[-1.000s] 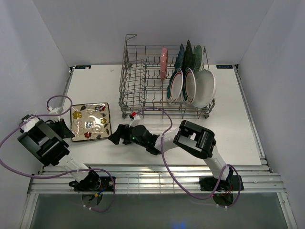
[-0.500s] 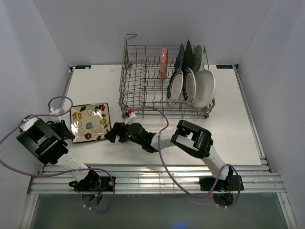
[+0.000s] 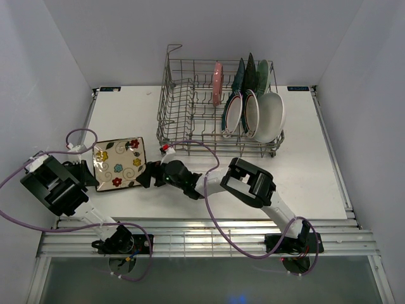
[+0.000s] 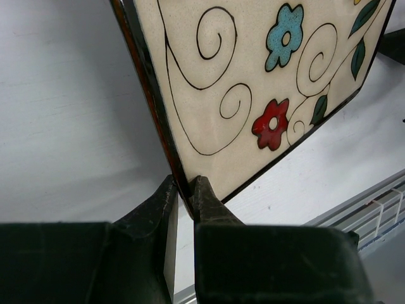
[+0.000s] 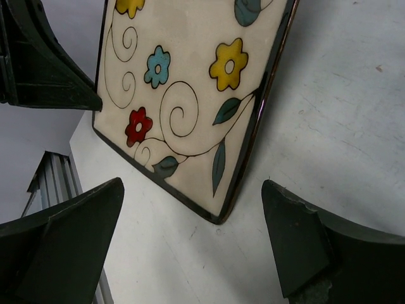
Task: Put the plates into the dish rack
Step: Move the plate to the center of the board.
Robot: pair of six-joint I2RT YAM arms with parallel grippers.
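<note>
The cream floral square plate point(image 3: 118, 163) is at the left of the table, tilted, with its right corner point(image 5: 221, 215) up off the tabletop. My left gripper point(image 3: 88, 174) is shut on the plate's dark rim point(image 4: 166, 145). My right gripper point(image 3: 147, 177) is open just right of the plate, its fingers point(image 5: 82, 221) standing wide on either side of that corner without touching it. The grey wire dish rack point(image 3: 190, 136) stands at the back. It holds a pink plate point(image 3: 217, 82), green-rimmed white plates point(image 3: 233, 115), a plain white one point(image 3: 273, 117) and dark ones behind.
The rack's left half point(image 3: 186, 101) holds bare tines. Purple cables point(image 3: 79, 136) point(image 3: 218, 155) loop beside the left arm and over the right arm. A slatted metal rail point(image 3: 209, 237) runs along the near table edge. White walls enclose the table on three sides.
My right gripper has slid left across the table up to the floral plate's right corner, staying open. The left gripper keeps its hold; the plate has barely shifted.
</note>
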